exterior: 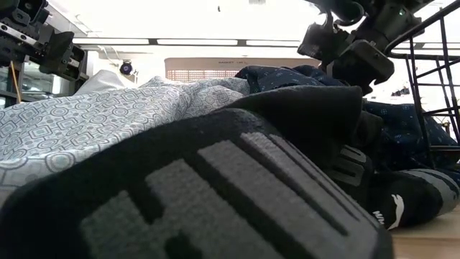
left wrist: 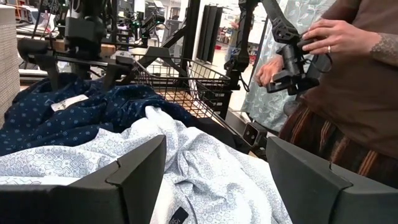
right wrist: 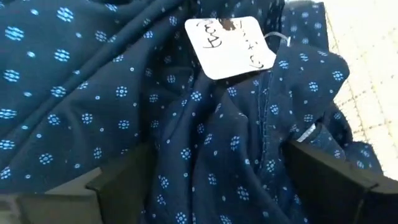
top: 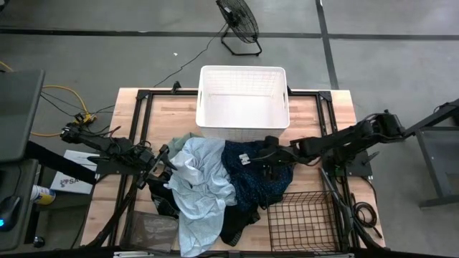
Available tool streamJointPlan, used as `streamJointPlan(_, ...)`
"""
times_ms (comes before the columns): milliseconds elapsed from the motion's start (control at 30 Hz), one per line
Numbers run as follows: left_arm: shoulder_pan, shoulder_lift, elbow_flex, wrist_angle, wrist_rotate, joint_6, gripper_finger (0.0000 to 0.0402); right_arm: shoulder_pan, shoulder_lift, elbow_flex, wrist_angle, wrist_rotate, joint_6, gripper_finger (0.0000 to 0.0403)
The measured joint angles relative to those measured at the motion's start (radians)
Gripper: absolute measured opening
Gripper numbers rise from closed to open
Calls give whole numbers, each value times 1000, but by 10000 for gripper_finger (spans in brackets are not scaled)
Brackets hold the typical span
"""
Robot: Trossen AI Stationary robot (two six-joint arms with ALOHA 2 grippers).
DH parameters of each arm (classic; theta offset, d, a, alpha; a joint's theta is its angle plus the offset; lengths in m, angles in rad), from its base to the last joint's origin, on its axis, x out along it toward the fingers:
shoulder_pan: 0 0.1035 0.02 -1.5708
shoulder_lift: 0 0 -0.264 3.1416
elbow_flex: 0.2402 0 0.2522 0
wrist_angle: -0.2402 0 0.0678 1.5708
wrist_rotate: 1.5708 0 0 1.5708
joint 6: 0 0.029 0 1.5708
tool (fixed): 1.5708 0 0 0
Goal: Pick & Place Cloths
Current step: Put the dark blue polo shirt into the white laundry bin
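Observation:
A heap of cloths lies in the middle of the table. The patterned light blue cloth [top: 201,186] [left wrist: 205,168] is on the left. The dark navy dotted cloth [top: 252,179] [right wrist: 124,93] with a white tag [right wrist: 233,46] is on the right. A black garment with grey lettering [exterior: 215,194] lies at the near side. My left gripper [top: 163,163] [left wrist: 214,146] is open and hovers at the light blue cloth's left edge. My right gripper [top: 267,161] [right wrist: 217,155] is open over the navy cloth, close to the tag. My right gripper comes down at the navy cloth from above, slanting from the table's right. Its open fingers [right wrist: 118,180] stand on either side of a raised fold [right wrist: 236,143] just below the tag. Whether they touch the fabric I cannot tell.
A white plastic laundry basket [top: 244,69] stands at the far middle of the table. A black wire basket [top: 305,222] [left wrist: 180,81] stands at the near right corner. A greyish cloth [top: 152,231] lies near left. A person's hands [left wrist: 329,34] hold a control arm beyond the table.

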Motion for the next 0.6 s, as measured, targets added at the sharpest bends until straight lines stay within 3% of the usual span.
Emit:
streamJointPlan(267,0,0,0,0,0,0,273,0,1,0,-1,3,166,252)
streamJointPlan(600,0,0,0,0,0,0,273,0,-9,0,7,-60,322,35)
